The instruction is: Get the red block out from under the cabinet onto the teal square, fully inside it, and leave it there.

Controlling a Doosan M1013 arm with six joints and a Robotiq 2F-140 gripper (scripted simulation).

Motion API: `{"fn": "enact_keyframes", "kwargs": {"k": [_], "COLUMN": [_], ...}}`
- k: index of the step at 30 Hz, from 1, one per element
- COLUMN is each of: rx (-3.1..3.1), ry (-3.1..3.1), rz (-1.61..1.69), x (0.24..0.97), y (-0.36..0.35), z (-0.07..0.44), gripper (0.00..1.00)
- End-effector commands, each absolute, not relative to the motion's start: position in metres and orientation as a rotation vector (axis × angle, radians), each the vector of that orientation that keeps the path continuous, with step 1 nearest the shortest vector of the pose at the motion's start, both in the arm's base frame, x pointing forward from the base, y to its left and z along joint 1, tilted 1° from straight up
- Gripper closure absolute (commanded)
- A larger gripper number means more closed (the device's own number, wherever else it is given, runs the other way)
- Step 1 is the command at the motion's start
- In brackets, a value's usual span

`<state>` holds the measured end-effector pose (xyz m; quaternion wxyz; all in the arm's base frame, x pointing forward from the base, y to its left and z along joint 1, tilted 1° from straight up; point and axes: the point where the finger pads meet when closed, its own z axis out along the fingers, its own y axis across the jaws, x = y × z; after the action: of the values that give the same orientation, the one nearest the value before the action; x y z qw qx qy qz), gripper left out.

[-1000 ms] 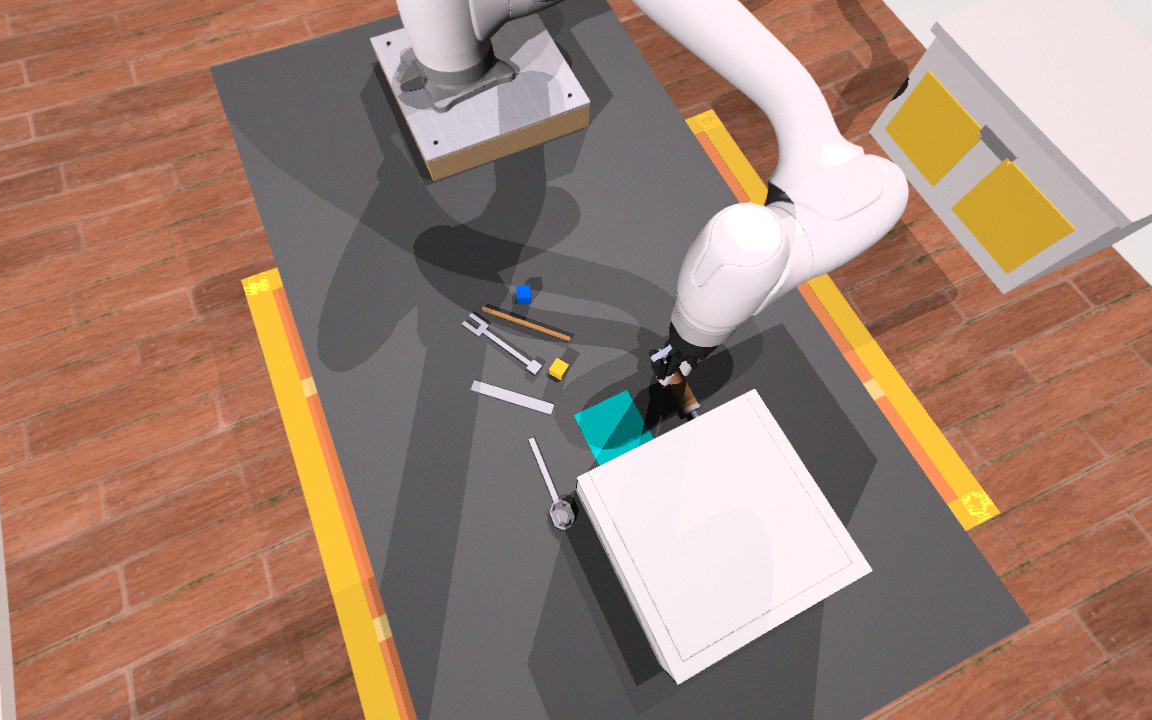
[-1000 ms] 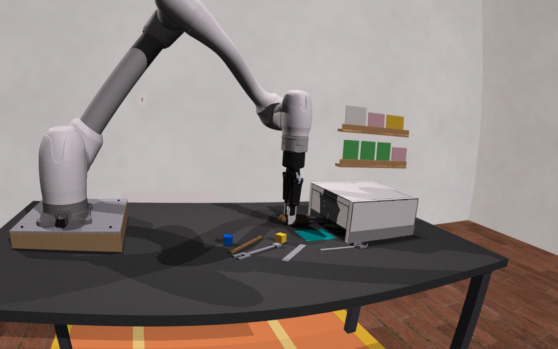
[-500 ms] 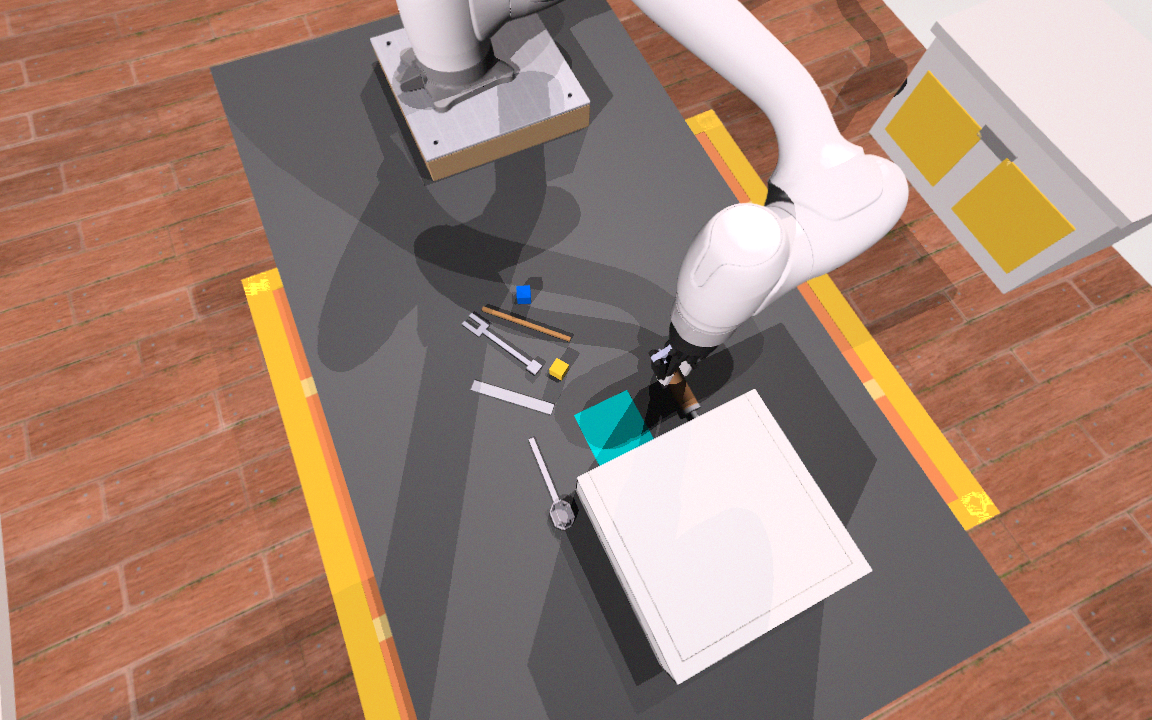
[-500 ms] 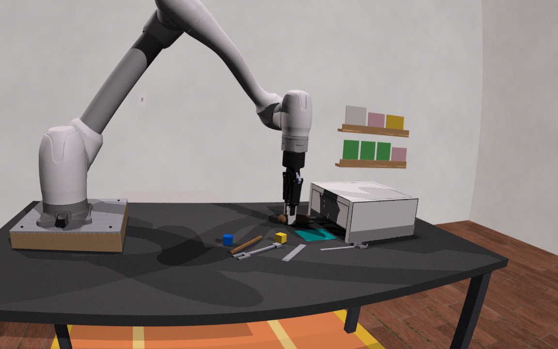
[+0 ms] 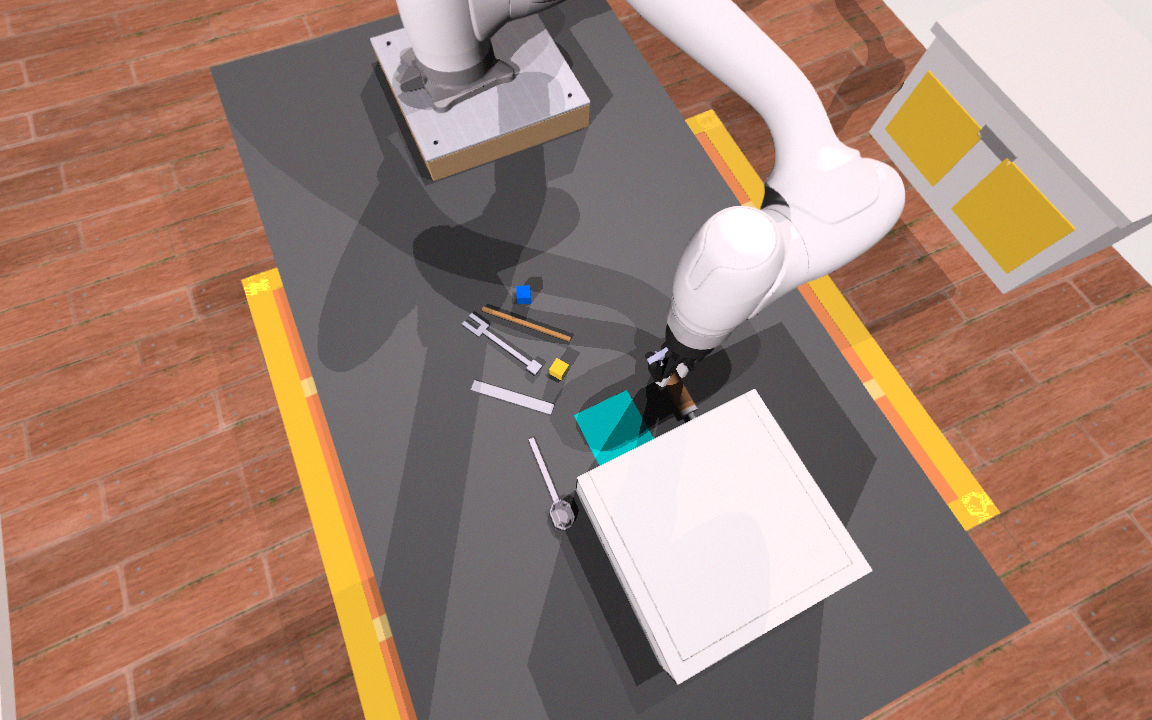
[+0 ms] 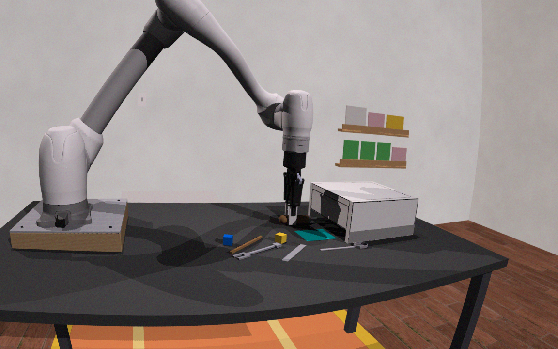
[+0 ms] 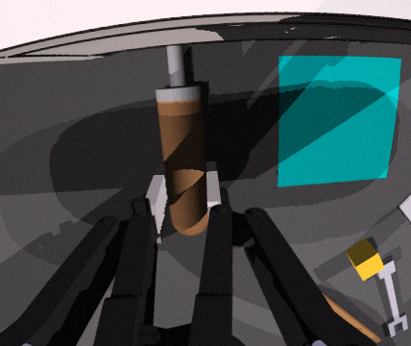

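A: The tool [image 7: 182, 199] was clenched on a wooden-handled implement [image 7: 181, 160], low over the table [image 6: 359, 277], its metal shaft aimed under the white cabinet [image 5: 714, 528].

B: And the red block?

A: Not visible in any view; presumably it was under the cabinet.

B: So the teal square [image 5: 613, 425] held nothing?

A: Nothing was on it. By my judgement the raking-out and the placing were both left to do.

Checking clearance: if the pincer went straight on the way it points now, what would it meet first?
The pincer points straight down, shut on the brown tool handle, so it would likely meet the table just below; the gap looks slight.
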<state>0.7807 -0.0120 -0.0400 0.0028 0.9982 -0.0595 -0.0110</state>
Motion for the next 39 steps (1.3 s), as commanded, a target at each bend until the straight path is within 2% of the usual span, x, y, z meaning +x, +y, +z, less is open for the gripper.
{"fn": "enact_keyframes", "kwargs": {"k": [1, 22, 39], "rx": [3.127, 3.128, 3.128], "ry": [-0.175, -0.161, -0.159], "rz": [-0.038, -0.038, -0.038], "x": [0.781, 0.775, 0.775], "y": [-0.024, -0.075, -0.082], "z": [-0.04, -0.039, -0.039], "gripper": [1.0, 1.0, 1.0]}}
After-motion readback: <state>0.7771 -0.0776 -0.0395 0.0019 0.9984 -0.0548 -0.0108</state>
